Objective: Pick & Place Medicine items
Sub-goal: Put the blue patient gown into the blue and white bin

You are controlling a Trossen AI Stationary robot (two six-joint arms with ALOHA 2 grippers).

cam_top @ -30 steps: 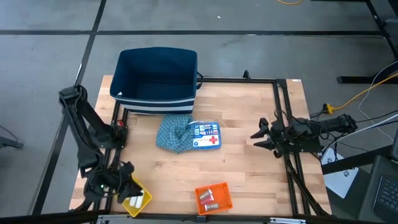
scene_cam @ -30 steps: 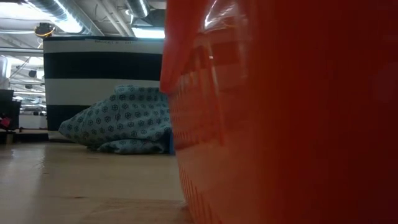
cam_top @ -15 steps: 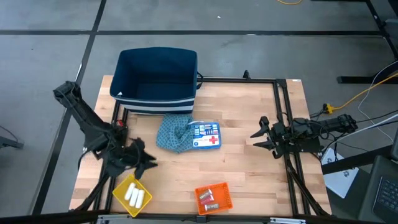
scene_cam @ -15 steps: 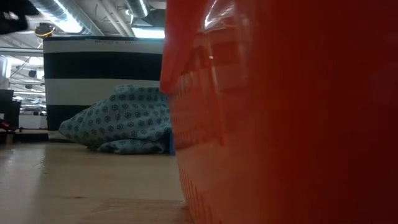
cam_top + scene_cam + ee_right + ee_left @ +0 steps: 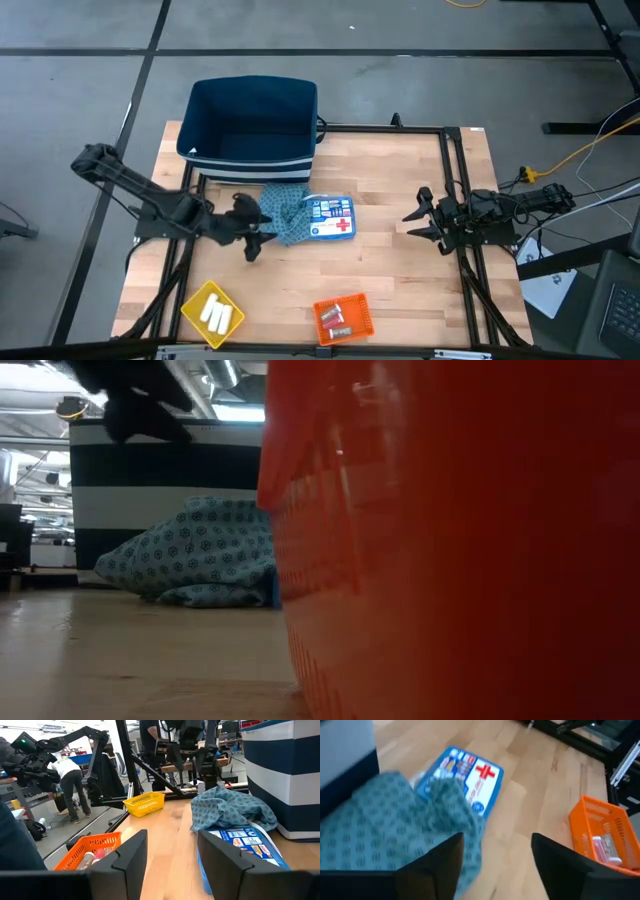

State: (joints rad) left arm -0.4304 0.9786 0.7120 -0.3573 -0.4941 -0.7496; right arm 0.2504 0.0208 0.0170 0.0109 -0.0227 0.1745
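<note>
The cloth [image 5: 281,212] lay mid-table, just in front of the bin [image 5: 251,126], overlapping the box [image 5: 331,217] on its right. Two trays [image 5: 212,311] [image 5: 343,318] sat along the near edge, the cylinders [image 5: 216,316] in the left one

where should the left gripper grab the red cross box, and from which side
Probably by the two long edges of the flat box, coming straight down at its red-cross end. It lies flat on the table, and the cloth overlaps the end nearest the open left gripper.
</note>
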